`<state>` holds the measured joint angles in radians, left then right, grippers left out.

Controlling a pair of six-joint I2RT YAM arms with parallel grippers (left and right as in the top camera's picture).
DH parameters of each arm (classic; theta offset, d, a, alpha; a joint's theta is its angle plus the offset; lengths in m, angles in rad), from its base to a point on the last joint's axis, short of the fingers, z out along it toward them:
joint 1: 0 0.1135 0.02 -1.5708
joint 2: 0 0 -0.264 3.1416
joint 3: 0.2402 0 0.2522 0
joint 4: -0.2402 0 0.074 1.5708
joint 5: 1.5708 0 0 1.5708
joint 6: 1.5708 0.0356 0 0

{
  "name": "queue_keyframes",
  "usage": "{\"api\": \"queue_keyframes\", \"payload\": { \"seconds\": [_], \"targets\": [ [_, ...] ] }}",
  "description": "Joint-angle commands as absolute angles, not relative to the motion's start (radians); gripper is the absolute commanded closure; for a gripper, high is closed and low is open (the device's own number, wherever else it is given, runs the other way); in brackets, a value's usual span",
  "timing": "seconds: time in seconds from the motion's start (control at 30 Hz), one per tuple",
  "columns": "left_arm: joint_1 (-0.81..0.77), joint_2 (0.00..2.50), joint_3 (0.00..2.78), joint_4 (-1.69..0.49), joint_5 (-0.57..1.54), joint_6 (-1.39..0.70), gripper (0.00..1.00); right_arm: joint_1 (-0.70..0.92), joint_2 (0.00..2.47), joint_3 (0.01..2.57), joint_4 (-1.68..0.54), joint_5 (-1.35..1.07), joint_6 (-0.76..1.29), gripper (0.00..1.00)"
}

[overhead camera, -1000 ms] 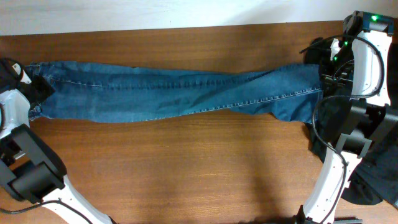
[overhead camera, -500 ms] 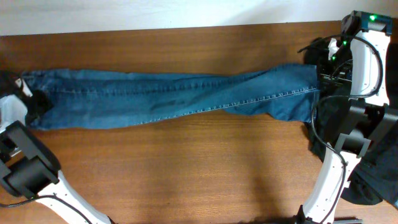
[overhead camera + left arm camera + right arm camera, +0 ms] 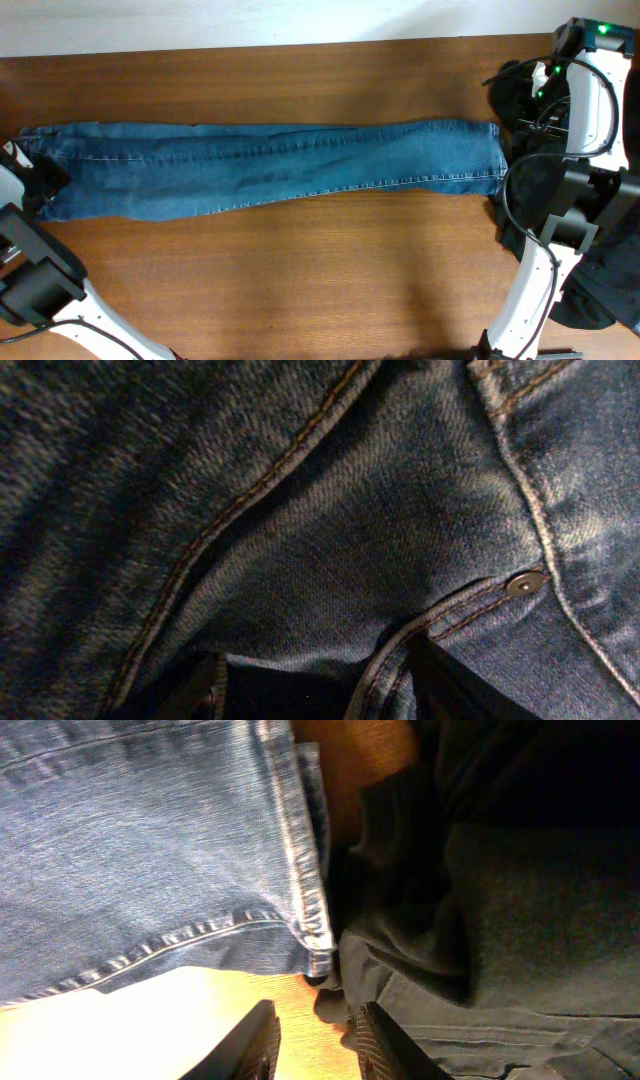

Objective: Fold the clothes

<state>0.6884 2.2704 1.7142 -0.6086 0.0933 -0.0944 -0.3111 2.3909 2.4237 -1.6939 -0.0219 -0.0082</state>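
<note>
Jeans [image 3: 270, 168] lie stretched flat across worktop [image 3: 300, 270]. Left jaws pinch a denim fold at the waist end. Right jaws stand spread and empty; leg hem just ahead of them, black garment [image 3: 500, 900] beside it.

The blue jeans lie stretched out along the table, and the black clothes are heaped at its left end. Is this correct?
No. The overhead view shows the black clothes heaped at the right end of the table. The blue jeans do lie stretched out along it.
</note>
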Motion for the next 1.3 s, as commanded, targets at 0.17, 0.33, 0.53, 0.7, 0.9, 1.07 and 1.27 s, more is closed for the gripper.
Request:
{"api": "queue_keyframes", "payload": {
  "seconds": [0.17, 0.33, 0.53, 0.7, 0.9, 1.07, 1.27],
  "targets": [
    [0.729, 2.326, 1.698, -0.625, 0.013, -0.104, 0.41, -0.313, 2.363, 2.437, -1.691, -0.01, -0.01, 0.46],
    [0.729, 2.326, 1.698, -0.625, 0.013, -0.104, 0.41, -0.316, 2.363, 2.33, -1.636, -0.032, -0.01, 0.38],
    [0.729, 2.326, 1.698, -0.629, 0.013, -0.104, 0.41, -0.316, 2.363, 2.08, -1.467, -0.072, -0.01, 0.33],
    [0.729, 2.326, 1.698, -0.63, 0.013, -0.104, 0.41, -0.316, 2.364, 1.936, -1.356, -0.072, -0.01, 0.31],
    [0.729, 2.326, 1.698, -0.63, 0.013, -0.104, 0.41, -0.316, 2.363, 1.913, -1.333, -0.079, -0.01, 0.37],
    [0.729, 2.326, 1.698, -0.633, 0.012, -0.104, 0.41, -0.316, 2.363, 1.957, -1.386, -0.08, -0.01, 0.36],
    [0.729, 2.326, 1.698, -0.632, 0.012, -0.104, 0.41, -0.316, 2.363, 2.077, -1.446, -0.201, -0.029, 0.37]
  ]
}}
